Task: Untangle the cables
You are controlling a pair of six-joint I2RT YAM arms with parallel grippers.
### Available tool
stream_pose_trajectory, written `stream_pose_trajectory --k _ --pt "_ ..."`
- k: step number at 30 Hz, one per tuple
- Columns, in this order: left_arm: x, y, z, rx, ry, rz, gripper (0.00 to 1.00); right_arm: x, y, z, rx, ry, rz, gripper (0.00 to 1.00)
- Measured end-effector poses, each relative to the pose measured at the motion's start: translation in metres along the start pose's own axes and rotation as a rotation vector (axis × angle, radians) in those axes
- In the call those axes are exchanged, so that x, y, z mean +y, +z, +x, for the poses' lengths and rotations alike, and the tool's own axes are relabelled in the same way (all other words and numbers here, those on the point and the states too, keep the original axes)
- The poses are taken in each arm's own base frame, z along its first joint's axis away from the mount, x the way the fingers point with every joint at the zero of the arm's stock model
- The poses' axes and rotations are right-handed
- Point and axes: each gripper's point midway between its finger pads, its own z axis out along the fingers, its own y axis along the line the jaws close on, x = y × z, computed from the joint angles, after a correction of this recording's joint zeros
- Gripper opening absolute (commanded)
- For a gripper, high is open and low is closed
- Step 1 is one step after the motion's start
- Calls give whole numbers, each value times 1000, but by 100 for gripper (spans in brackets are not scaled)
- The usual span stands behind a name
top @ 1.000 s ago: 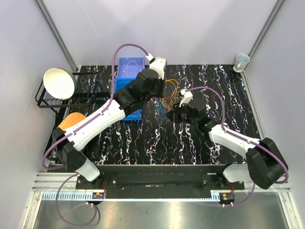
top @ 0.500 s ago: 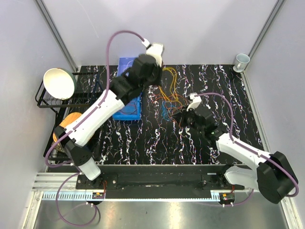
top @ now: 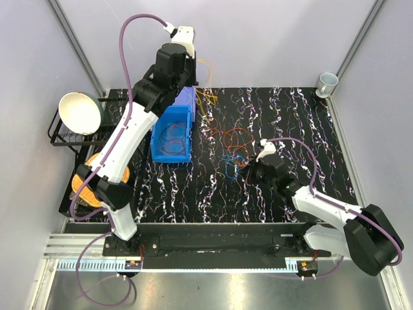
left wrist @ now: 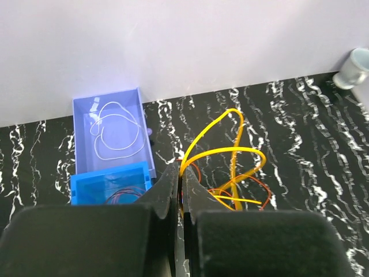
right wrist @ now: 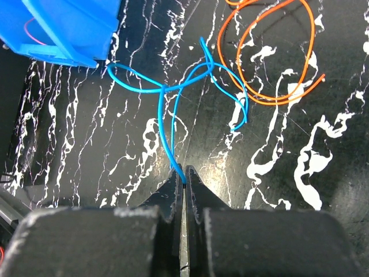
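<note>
My left gripper (top: 195, 84) (left wrist: 181, 173) is shut on a yellow cable (left wrist: 230, 151) and holds it high near the back wall. The yellow loops (top: 208, 100) hang down to the mat. Orange and red loops (top: 232, 137) lie mid-mat, with one orange or red strand still crossing the yellow loops in the left wrist view. My right gripper (top: 248, 169) (right wrist: 183, 176) is shut on a blue cable (right wrist: 164, 89), which lies knotted on the mat (top: 231, 160) just ahead of its fingertips. An orange double loop (right wrist: 275, 101) touches the blue one.
A blue bin (top: 155, 139) holding thin red and brown wires sits left of the cables. A lavender bin (left wrist: 106, 101) with a white wire stands behind it. A black rack with a white bowl (top: 80, 113) is at far left, a cup (top: 328, 82) at the back right corner.
My left gripper rose and swung back-left with the yellow cable, drawing it out of the bunch. My right gripper came down and shut on the blue cable. The bunch spread apart.
</note>
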Motion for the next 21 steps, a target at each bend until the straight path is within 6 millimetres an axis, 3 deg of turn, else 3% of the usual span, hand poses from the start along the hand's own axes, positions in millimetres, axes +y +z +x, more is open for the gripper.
stream_pose_trajectory --k 5,10,16,21 --pt "20 23 4 -4 -2 -48 0 -10 5 16 38 31 28 0" --pt "51 37 -14 -71 -34 -105 0 -19 10 36 95 49 49 0" --pt "79 58 -36 -173 -57 -152 0 -16 13 38 104 51 32 0" --pt "92 92 -41 -221 -62 -170 0 -15 17 46 135 54 15 0"
